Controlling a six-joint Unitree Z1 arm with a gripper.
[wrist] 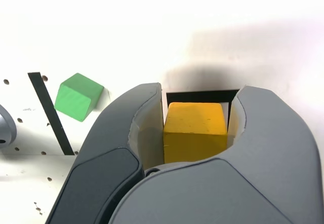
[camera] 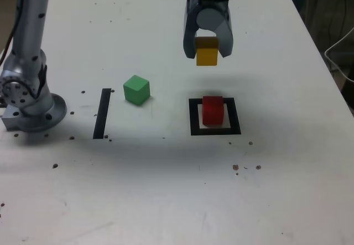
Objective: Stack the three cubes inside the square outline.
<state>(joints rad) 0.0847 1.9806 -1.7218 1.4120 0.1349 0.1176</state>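
Clamping 1 yellow cube (camera: 207, 56), claw (camera: 208, 47) aloft, 1 red cube (camera: 212, 110) in square outline (camera: 215, 130), 1 green cube (camera: 136, 89) apart.

Silver-grey arm (camera: 27, 51) with round screw-dotted base; gripper (camera: 208, 46) has smooth grey curved jaws.

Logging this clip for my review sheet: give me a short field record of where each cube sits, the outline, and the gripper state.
yellow cube: small matte yellow block, held off the table between the jaws
gripper: grey two-jaw gripper, shut on the yellow cube, raised behind the square outline in the exterior view
red cube: small matte red block, resting inside the square outline
square outline: thick black frame with white centre
green cube: small matte green block, loose on the white table, on the exterior view's left of the outline
stack: not yet begun
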